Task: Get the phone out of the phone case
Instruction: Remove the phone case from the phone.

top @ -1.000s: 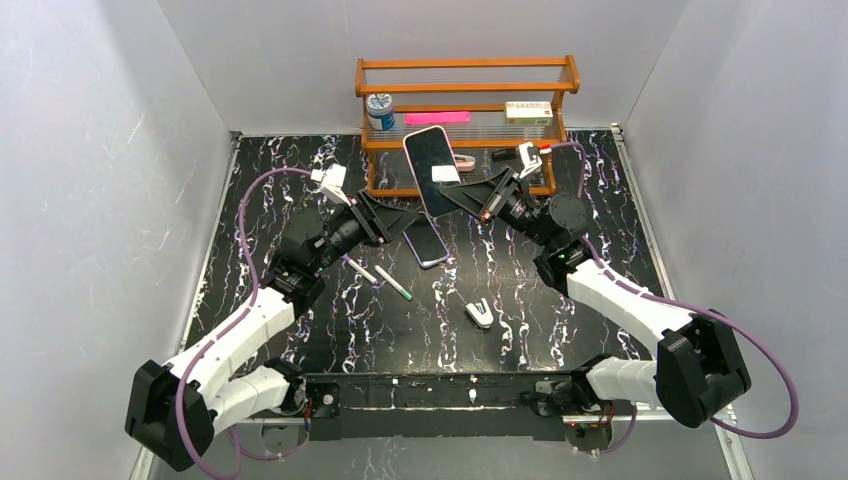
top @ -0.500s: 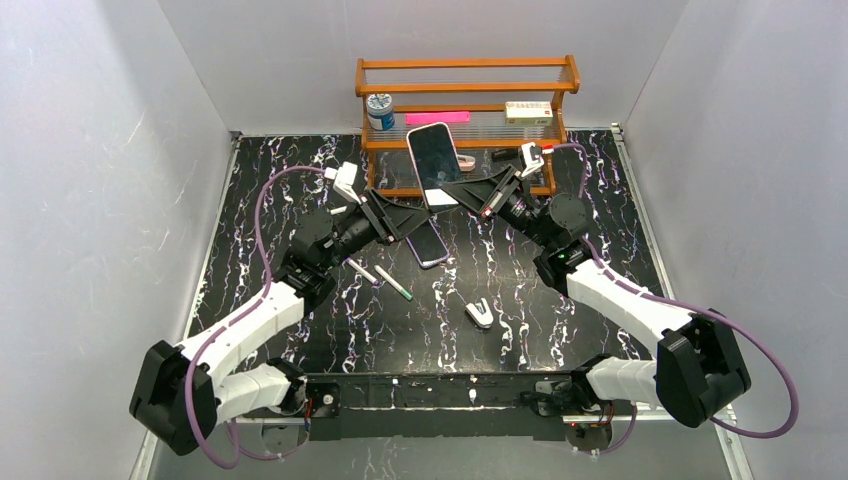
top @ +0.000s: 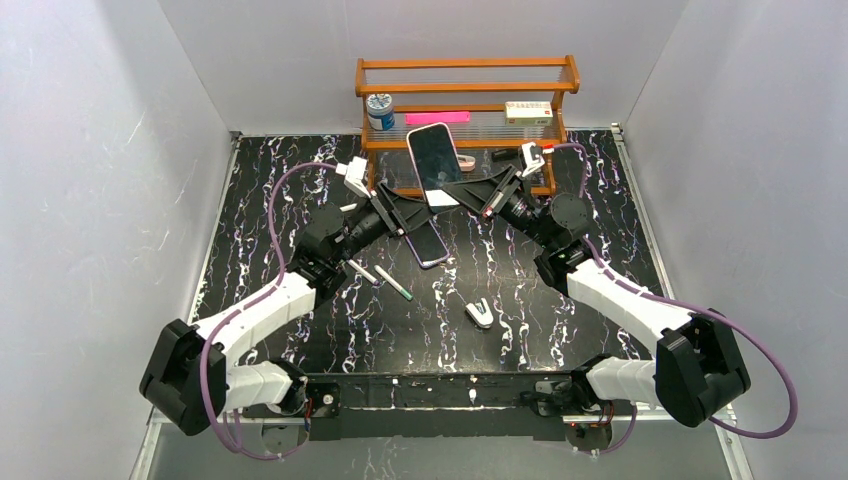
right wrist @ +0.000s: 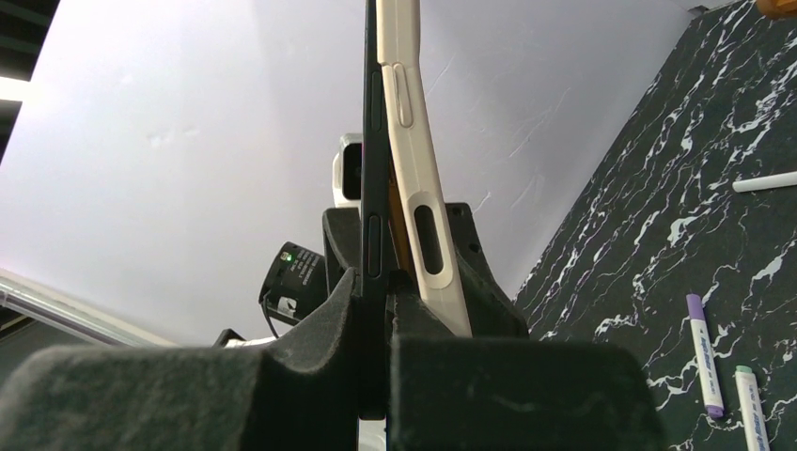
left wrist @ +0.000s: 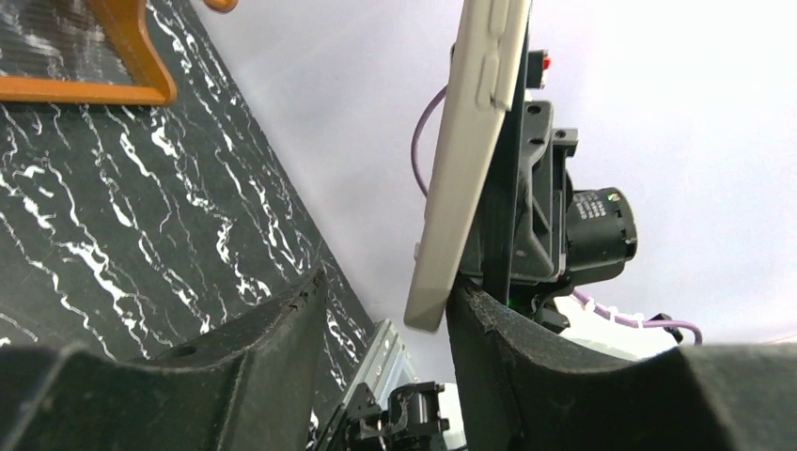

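Observation:
My right gripper (top: pixel 462 190) holds the phone (top: pixel 435 160) upright in the air in front of the rack. In the right wrist view its fingers (right wrist: pixel 376 282) are shut on the thin dark phone (right wrist: pixel 373 188), and the cream case (right wrist: pixel 414 169) stands peeled away from it at the lower end. My left gripper (top: pixel 410 212) is open just left of and below the phone. In the left wrist view the case's lower corner (left wrist: pixel 465 160) hangs between its open fingers (left wrist: pixel 387 282), close to the right finger (left wrist: pixel 564 376).
A wooden rack (top: pixel 467 90) at the back holds a jar (top: pixel 380 110), a pink item (top: pixel 437 117) and a box (top: pixel 528 110). A dark lilac-rimmed slab (top: pixel 428 243), two markers (top: pixel 362 271) (top: pixel 393 283) and a small white object (top: pixel 479 312) lie on the table.
My left arm has moved up and to the right, bringing its open gripper around the lower corner of the held phone and case. The right gripper has barely moved.

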You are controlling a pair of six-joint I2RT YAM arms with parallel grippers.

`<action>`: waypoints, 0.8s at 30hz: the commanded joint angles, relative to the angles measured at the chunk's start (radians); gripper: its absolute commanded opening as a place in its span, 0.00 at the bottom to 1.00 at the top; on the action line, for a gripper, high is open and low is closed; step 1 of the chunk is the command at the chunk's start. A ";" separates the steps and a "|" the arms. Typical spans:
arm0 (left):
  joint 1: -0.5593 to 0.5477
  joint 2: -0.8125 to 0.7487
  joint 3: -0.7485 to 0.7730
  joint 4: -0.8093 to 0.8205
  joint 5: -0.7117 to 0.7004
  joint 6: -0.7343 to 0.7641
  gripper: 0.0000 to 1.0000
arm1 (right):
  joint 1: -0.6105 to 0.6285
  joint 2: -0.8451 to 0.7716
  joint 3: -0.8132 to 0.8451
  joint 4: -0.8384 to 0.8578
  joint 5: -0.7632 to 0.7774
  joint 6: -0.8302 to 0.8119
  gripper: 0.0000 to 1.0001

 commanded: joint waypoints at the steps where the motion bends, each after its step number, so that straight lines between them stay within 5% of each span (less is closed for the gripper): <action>1: -0.004 0.014 0.058 0.091 -0.042 -0.054 0.45 | 0.002 -0.021 0.021 0.135 -0.033 0.012 0.01; 9: -0.003 0.035 0.077 0.115 -0.117 -0.108 0.31 | 0.004 -0.033 0.011 0.103 -0.086 0.004 0.01; 17: -0.003 0.043 0.083 0.118 -0.213 -0.146 0.01 | 0.003 -0.069 -0.006 0.013 -0.127 -0.037 0.01; 24: -0.003 0.037 0.086 0.118 -0.317 -0.094 0.00 | 0.002 -0.094 -0.020 -0.069 -0.178 -0.057 0.01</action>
